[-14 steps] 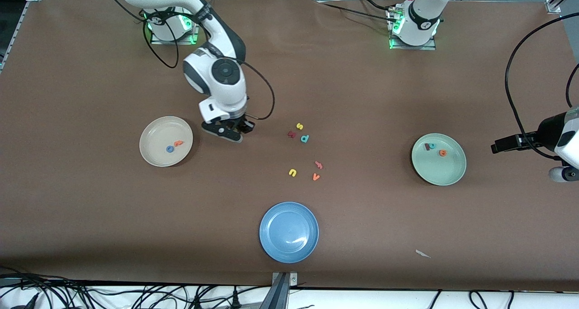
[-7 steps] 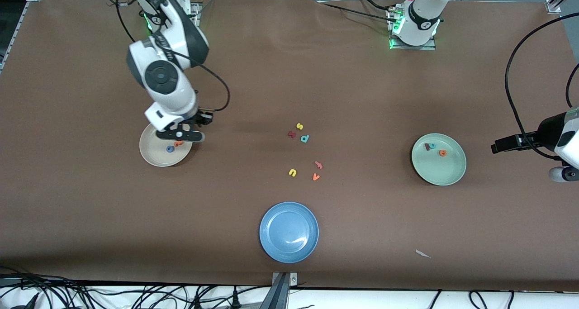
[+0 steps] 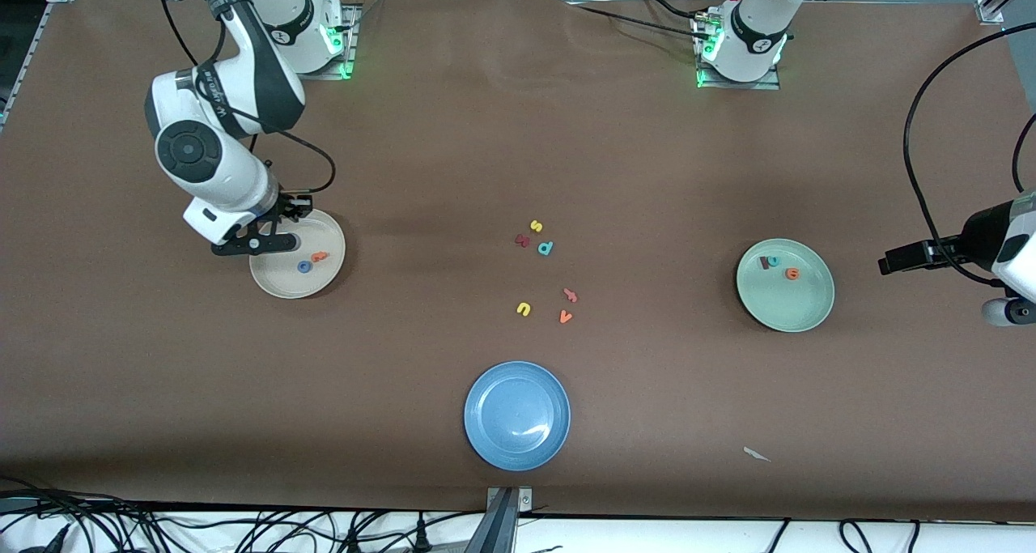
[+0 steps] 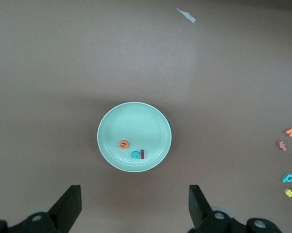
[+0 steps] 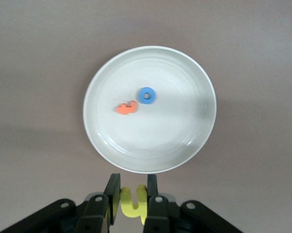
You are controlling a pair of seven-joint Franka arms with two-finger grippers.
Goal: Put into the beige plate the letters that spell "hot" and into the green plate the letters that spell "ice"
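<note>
front view: the right pincer (image 3: pixel 257 244), clamped on the yellow "h" (image 5: pixel 133 203), has swung from mid-desk to the beige plate (image 3: pixel 279 282), now over its rim at about ten o'clock. blue "o" (image 3: pixel 304 266) and orange "t" (image 3: pixel 320 256) lie inside. the left pincer (image 4: pixel 135 208) waits, fingers apart, above the green plate (image 3: pixel 801 310) holding "i" (image 3: pixel 765 263), "c" (image 3: pixel 773 260), "e" (image 3: pixel 792 274). stray letters (image 3: pixel 545 248) sit mid-desk, the blue plate (image 3: pixel 486 436) at six o'clock from them, bare desk (image 3: pixel 647 172) between.

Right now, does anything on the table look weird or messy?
Only one thing: a small white scrap lies alone on the brown table, nearer the front camera than the green plate. It looks like litter. Nothing seems spilled or broken.
</note>
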